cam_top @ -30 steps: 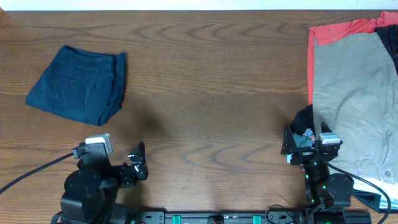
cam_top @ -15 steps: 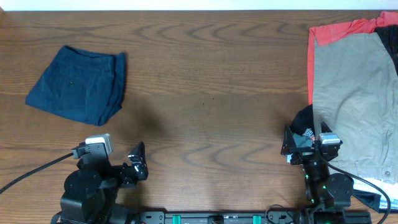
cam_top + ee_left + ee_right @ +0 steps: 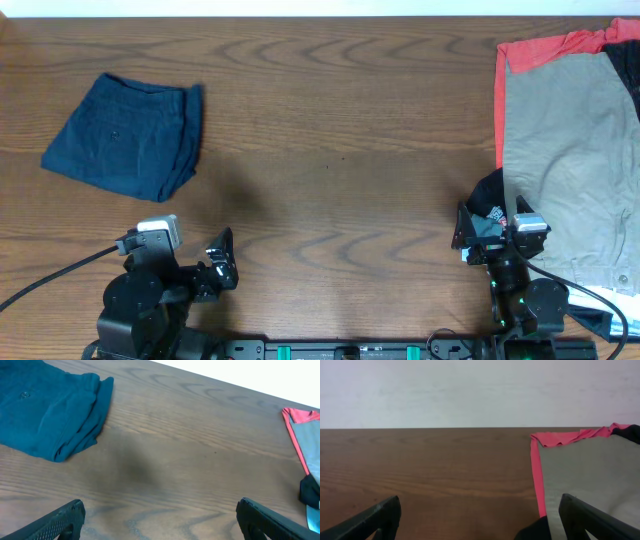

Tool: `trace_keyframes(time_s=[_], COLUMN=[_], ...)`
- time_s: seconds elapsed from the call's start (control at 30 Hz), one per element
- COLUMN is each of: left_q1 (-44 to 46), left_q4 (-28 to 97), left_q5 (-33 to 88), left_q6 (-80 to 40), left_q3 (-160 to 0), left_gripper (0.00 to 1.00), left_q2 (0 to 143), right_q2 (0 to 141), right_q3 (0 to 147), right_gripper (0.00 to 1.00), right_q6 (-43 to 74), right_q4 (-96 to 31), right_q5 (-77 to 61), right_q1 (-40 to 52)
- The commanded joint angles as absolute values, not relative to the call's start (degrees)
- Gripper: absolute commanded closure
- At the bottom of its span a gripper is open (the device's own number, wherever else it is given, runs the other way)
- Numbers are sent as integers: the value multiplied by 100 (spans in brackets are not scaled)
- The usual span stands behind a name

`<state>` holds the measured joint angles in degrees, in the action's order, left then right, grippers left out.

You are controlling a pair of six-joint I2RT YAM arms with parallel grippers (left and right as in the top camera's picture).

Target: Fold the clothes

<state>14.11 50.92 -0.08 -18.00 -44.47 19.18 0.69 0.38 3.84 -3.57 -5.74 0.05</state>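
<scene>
The dark navy blue clothes (image 3: 128, 136) lie folded into a compact wrinkled rectangle at the table's far left, also in the left wrist view (image 3: 47, 412) at upper left. My left gripper (image 3: 218, 262) is open and empty near the front edge, well below and right of the clothes; its fingers frame bare wood (image 3: 160, 522). My right gripper (image 3: 478, 238) is open and empty at the front right (image 3: 480, 522), beside a pile of other garments.
A khaki-grey garment (image 3: 575, 150) lies over a red garment (image 3: 540, 52) at the right edge, also in the right wrist view (image 3: 590, 467). A black cloth item (image 3: 490, 195) sits just by the right gripper. Brown wood table (image 3: 340, 150) spans the middle.
</scene>
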Motion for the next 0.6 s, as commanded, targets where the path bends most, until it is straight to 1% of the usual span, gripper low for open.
trace_keyframes(time_s=[0.0, 0.13, 0.33, 0.43, 0.57], left_q1=[1422, 1385, 1002, 720, 344], left_q4=[5076, 5387, 5295, 4845, 3830], left_q5=[-67, -128, -252, -102, 416], left_q6=[-1809, -1772, -1372, -954, -185], left_q3=[-4451, -4416, -3739, -3186, -2414], left_gripper=[2, 2, 2, 2, 2], left_q2=[1896, 1835, 1219, 757, 237], right_q2=[32, 32, 32, 32, 32], right_q3=[32, 32, 32, 32, 32], right_gripper=[1, 1, 1, 1, 1], right_q6=[311, 311, 311, 311, 311], right_q4=[-375, -375, -375, -375, -375], right_q5=[-580, -580, -580, -580, -580], right_q1=[45, 43, 43, 43, 43])
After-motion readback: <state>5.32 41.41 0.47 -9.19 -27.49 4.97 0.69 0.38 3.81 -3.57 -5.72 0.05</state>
